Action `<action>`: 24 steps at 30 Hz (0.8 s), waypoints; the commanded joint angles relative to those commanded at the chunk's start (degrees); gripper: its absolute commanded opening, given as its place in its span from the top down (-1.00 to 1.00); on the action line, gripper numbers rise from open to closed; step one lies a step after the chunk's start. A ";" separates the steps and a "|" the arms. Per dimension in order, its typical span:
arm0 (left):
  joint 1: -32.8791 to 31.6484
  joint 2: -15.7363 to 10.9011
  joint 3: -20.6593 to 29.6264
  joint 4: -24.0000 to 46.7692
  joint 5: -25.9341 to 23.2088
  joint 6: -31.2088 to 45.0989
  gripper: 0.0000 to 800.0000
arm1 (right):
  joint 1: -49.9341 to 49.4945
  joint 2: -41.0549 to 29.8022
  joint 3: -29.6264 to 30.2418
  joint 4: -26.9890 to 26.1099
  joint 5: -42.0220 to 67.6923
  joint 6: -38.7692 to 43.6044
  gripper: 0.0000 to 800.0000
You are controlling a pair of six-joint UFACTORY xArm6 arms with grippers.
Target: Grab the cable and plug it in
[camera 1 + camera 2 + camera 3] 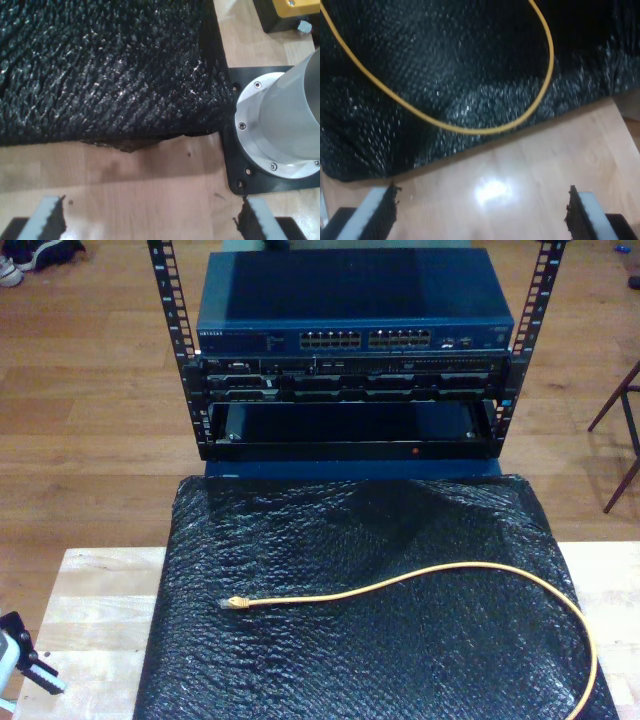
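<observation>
Cable, exterior view: yellow-orange, lying loose on a black textured mat. Its plug rests left of the mat's middle in this view. From there the line arcs up and toward the exterior view's right, then bends down to the frame's bottom edge near the mat's right border. Mat covers most of a light wood surface. Beyond the mat stands a rack with a blue switch on top, its port rows facing the camera, and more units below. Wood floor around the rack. At the exterior view's lower left corner, a bit of an arm's hand shows; which arm, cannot tell.

First wrist view: my first hand hangs over bare wood surface, pads wide apart, nothing between them. Mat edge lies ahead of the pads. Beside the mat sits a round silver arm base on a black plate, not seen from the exterior view. A yellow-and-black object at the frame's edge is too cropped to identify.

Second wrist view: my second hand also fully parted and empty, over bare wood with a glare spot. Ahead, a loop of cable lies on the mat near its edge, apart from the pads. Plug out of frame here.
</observation>
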 joint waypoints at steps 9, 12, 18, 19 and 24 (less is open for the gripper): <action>-1.85 0.00 -0.35 -2.55 0.09 -3.08 -1.00 | 11.08 0.18 -2.55 5.89 -4.31 8.53 -0.99; -1.85 0.00 -0.35 -3.43 0.09 -3.16 -1.00 | 15.21 1.49 -3.52 5.98 -4.48 10.55 -0.99; -1.85 0.09 0.00 -4.31 0.09 -4.31 -1.00 | 23.91 3.34 -4.31 5.89 -9.93 14.51 -0.99; -1.85 0.09 0.09 -4.31 0.09 -4.66 -1.00 | 25.32 3.43 -4.31 5.80 -10.73 14.95 -0.99; -1.85 0.53 0.35 -4.31 0.00 -5.45 -1.00 | 34.02 6.07 -5.71 5.63 -13.45 18.73 -0.99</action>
